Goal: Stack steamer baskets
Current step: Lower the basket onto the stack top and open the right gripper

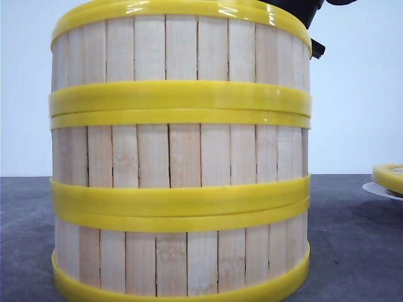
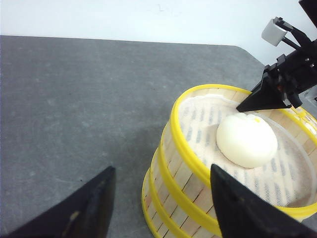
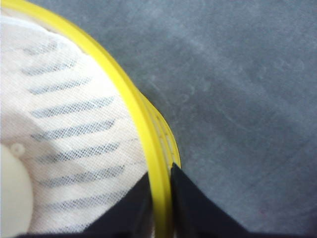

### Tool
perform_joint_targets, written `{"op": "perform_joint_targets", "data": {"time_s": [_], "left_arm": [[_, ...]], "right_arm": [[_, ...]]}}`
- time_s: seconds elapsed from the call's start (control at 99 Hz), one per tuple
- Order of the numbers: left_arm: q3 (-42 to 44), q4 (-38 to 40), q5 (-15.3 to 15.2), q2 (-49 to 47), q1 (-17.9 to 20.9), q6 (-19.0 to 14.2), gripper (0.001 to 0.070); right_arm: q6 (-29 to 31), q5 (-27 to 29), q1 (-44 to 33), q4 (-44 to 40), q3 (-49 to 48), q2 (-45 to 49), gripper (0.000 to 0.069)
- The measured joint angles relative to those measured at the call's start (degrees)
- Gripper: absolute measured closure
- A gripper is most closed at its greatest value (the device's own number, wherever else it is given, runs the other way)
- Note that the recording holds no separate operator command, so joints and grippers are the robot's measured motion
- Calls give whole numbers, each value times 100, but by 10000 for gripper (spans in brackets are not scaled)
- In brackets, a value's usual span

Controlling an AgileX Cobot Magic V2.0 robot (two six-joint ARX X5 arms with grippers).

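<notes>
While the right gripper (image 3: pixel 161 198) pinches the top steamer basket's (image 2: pixel 237 148) far-right rim, the left gripper (image 2: pixel 158 203) hangs open just beside its left.

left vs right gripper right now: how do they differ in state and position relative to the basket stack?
The right gripper is pinched on the rim of the top steamer basket, one finger inside the wall and one outside; the left gripper is open and holds nothing. The right one touches the stack; the left one hovers beside it, its fingers clear of the rim. Both have black wedge-shaped fingers and sit near the same three-basket stack.
</notes>
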Motion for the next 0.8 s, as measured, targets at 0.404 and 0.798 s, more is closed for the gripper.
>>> {"op": "perform_joint_targets", "data": {"time_s": [0.404,0.798], "left_arm": [[0,-2,2,0,0,0,350],[0,-4,0,0,0,0,350]], "right_arm": [[22,330,-192,437,0,-855,382],[153,1670,-981,-343,15,-2782,381]]}}
